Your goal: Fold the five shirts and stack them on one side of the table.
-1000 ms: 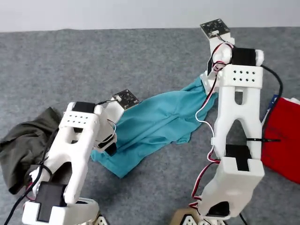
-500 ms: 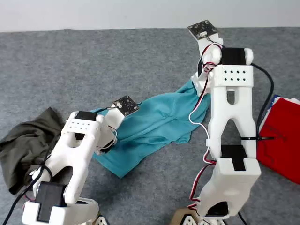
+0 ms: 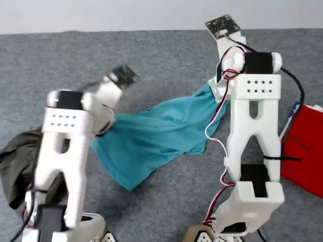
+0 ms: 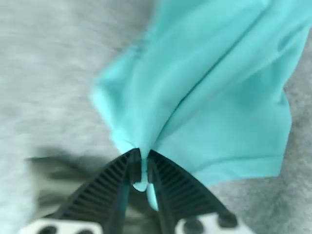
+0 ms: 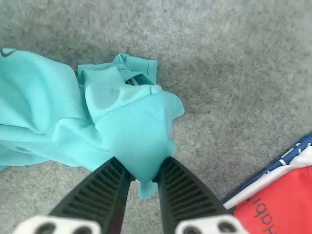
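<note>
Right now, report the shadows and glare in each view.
High view: even light, no glare, a faint shadow under the teal shirt. Left wrist view: a dim band on the table beside the left pincer, perhaps shadow. Right wrist view: soft shadow beside the shirt's collar, beyond the right pincer.

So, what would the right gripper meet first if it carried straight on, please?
The teal shirt pinched in the right gripper; beyond its bunched collar, probably the grey table cover.
</note>
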